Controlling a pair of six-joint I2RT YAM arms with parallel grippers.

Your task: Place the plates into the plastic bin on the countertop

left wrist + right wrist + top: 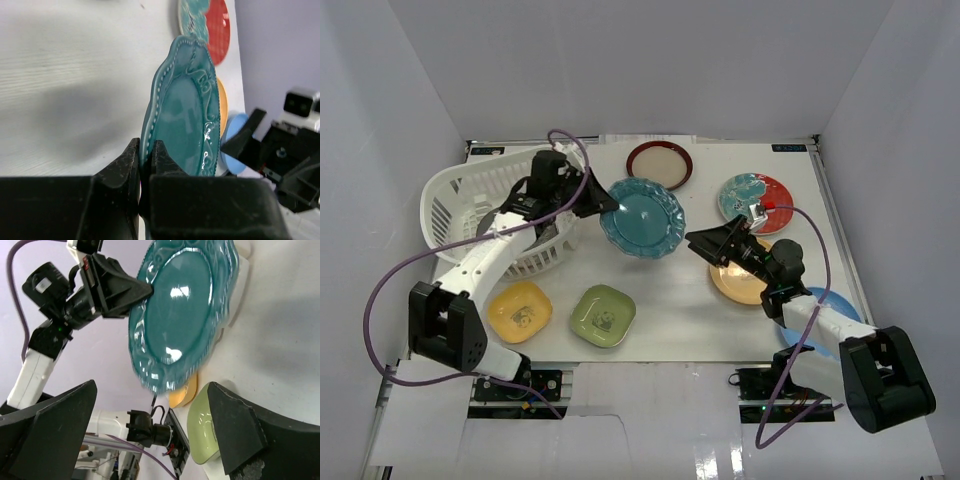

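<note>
A scalloped teal plate (642,217) (185,110) (180,310) hangs tilted on edge above the middle of the countertop (690,320). My left gripper (610,203) (145,150) is shut on its left rim, one finger on each face. To the plate's right, my right gripper (705,245) (150,415) stands wide open, apart from the plate and holding nothing. The white slotted plastic bin (450,190) sits at the left, under the left arm. Other plates lie flat: red-rimmed cream (660,163), teal-and-red (755,200), orange (735,283), light blue (830,305), yellow square (520,310), green square (603,315).
White walls enclose the countertop on three sides. Metal rails (840,230) run along its edges. The left arm's purple cable (570,140) loops over the bin. The right arm lies over the orange and light blue plates.
</note>
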